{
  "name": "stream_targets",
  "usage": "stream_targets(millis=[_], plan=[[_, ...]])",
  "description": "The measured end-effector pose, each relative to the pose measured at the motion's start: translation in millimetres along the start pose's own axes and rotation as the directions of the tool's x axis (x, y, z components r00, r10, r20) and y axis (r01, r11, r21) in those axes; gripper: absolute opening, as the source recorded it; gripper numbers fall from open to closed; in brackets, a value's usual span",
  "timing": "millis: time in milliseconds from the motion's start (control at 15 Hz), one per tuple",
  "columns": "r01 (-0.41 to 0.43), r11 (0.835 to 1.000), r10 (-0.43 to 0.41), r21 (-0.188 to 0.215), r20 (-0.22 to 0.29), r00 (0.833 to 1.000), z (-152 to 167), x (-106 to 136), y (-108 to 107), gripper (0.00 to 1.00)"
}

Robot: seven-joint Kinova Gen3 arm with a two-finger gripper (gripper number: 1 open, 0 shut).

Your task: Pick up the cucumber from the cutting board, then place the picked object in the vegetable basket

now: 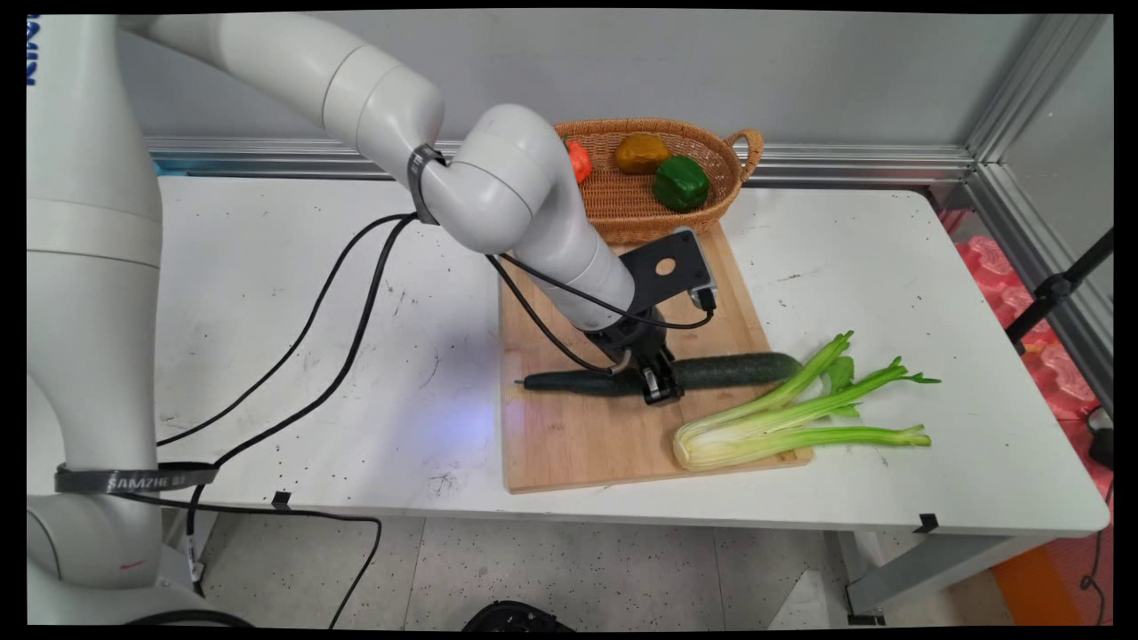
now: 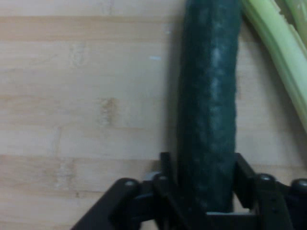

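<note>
A long dark green cucumber (image 1: 738, 369) lies across the wooden cutting board (image 1: 587, 436). My gripper (image 1: 661, 384) is down on its middle, shut on it, one finger on each side. In the hand view the cucumber (image 2: 208, 96) runs up from between the two black fingers (image 2: 165, 167), which press against its sides, over the board (image 2: 81, 96). A bunch of celery (image 1: 791, 413) lies just right of the cucumber's end, half on the board; its pale stalks (image 2: 283, 52) show at the hand view's right edge.
A wicker basket (image 1: 622, 213) stands at the board's far end with a green pepper (image 1: 681, 182), a yellow-brown pepper (image 1: 642, 153) and a partly hidden orange-red one (image 1: 580, 162). Black cables (image 1: 338, 302) hang from the arm over the white table (image 1: 293, 267).
</note>
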Motion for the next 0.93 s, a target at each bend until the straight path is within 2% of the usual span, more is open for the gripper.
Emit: stream_targets(millis=[267, 467, 933], plan=[[0.001, 1.000, -0.001, 0.003, -0.003, 1.000, 0.6, 0.8, -2.6, 0.00], [-0.009, 1.000, 0.010, 0.012, -0.015, 1.000, -7.2, 7.4, -12.3, 0.00], [-0.040, 0.999, 0.043, 0.035, -0.068, 0.997, -41.2, 34.3, -59.6, 0.00]])
